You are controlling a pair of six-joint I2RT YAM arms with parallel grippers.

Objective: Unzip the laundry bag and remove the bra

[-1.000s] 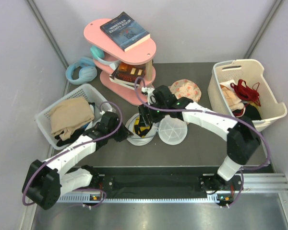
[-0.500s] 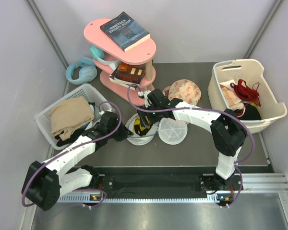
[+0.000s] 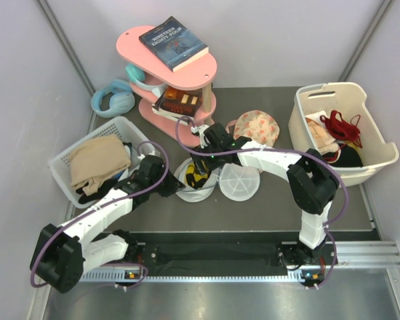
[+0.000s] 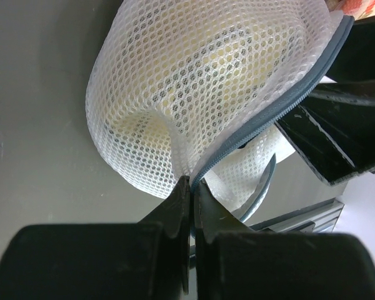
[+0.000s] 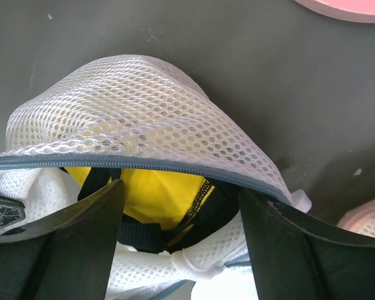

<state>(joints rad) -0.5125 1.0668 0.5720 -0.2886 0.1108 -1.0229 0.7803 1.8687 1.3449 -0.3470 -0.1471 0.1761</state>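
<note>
From above: pins the laundry bag at the middle of the table with the left gripper, clamped on its left rim. Dips the right gripper over the unzipped mouth, with the yellow bra showing inside.

Left wrist: pinches a fold of mesh right at the zip, fingers pressed tight together.

Right wrist: spreads wide, fingers on either side of the bra, which lies inside the bag under the lifted mesh flap.
</note>
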